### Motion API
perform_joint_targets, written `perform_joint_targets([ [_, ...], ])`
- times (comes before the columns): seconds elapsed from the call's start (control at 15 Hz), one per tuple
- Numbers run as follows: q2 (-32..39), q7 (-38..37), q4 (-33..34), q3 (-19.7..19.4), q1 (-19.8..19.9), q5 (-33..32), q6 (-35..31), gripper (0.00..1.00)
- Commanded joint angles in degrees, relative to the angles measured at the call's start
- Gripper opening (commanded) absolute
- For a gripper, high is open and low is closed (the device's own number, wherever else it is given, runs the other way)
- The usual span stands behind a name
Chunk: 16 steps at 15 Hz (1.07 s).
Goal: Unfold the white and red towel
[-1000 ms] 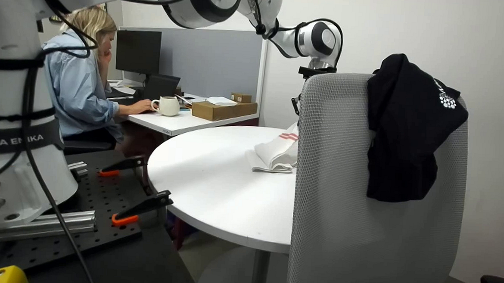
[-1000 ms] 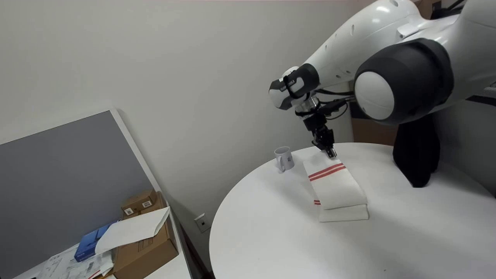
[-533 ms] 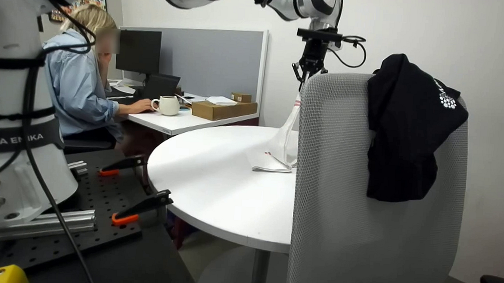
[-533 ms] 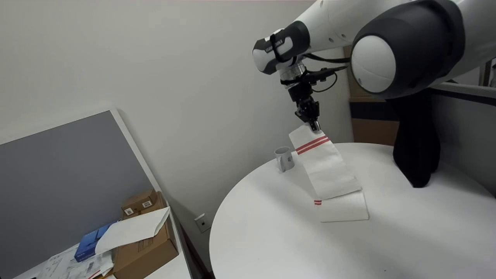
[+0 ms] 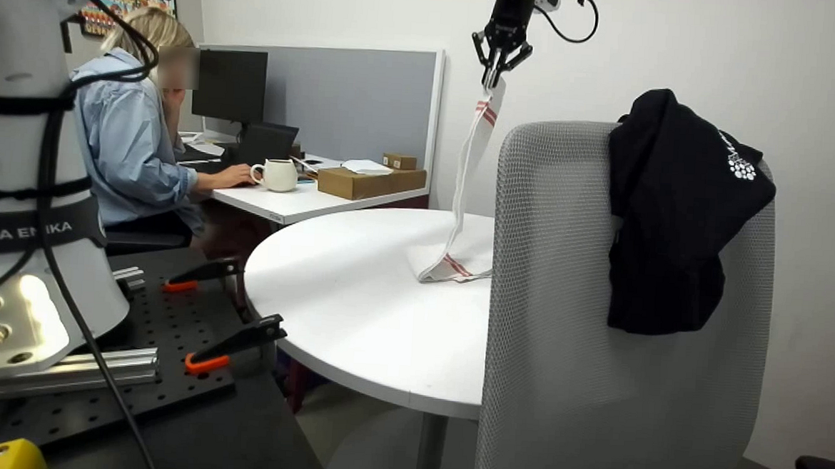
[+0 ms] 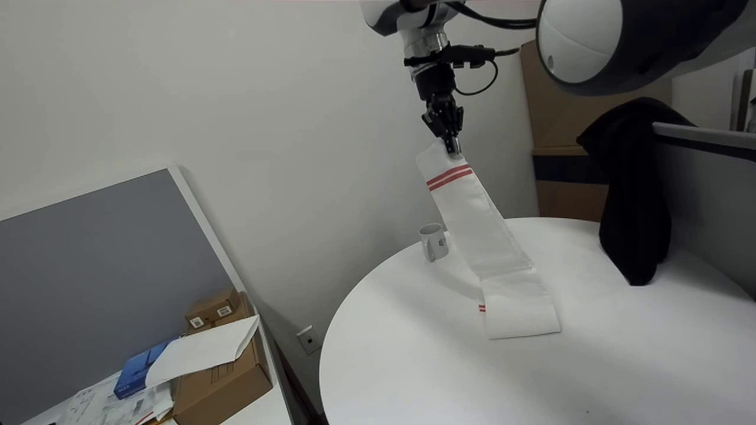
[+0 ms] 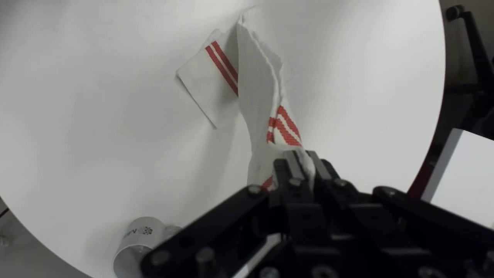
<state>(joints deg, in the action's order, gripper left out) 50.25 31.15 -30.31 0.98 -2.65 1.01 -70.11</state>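
Over the table (image 6: pixel 401 366), the towel (image 6: pixel 478 230) was found partly unfolded, one striped end pinched aloft in the all-but-closed gripper (image 7: pixel 305 162) and the other resting on the table, apparently in layers, with full opening out, laying flat and release judged outstanding.

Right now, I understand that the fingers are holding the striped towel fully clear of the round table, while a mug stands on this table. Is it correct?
Not quite: the fingers hold only one end of the striped towel up; its lower part rests on the round table, as both exterior views show. The mug does stand there.
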Motion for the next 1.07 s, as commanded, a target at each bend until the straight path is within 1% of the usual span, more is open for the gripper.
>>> perform_joint_targets([
  [0.0,-2.1,1.2,0.8,2.4,-0.3,2.7,5.4,0.02],
  [0.2,-3.0,2.6,0.9,5.2,-0.8,4.9,9.3,0.02],
  [0.33,-3.1,4.9,0.4,7.3,-1.8,5.8,12.5,0.02],
  [0.6,-2.2,8.1,-0.5,10.5,-5.2,5.6,17.6,0.02],
  [0.8,-1.2,9.3,-1.7,12.1,-7.1,5.7,19.9,0.02],
  [1.0,0.4,10.3,-3.4,13.5,-8.1,5.9,21.8,0.02],
])
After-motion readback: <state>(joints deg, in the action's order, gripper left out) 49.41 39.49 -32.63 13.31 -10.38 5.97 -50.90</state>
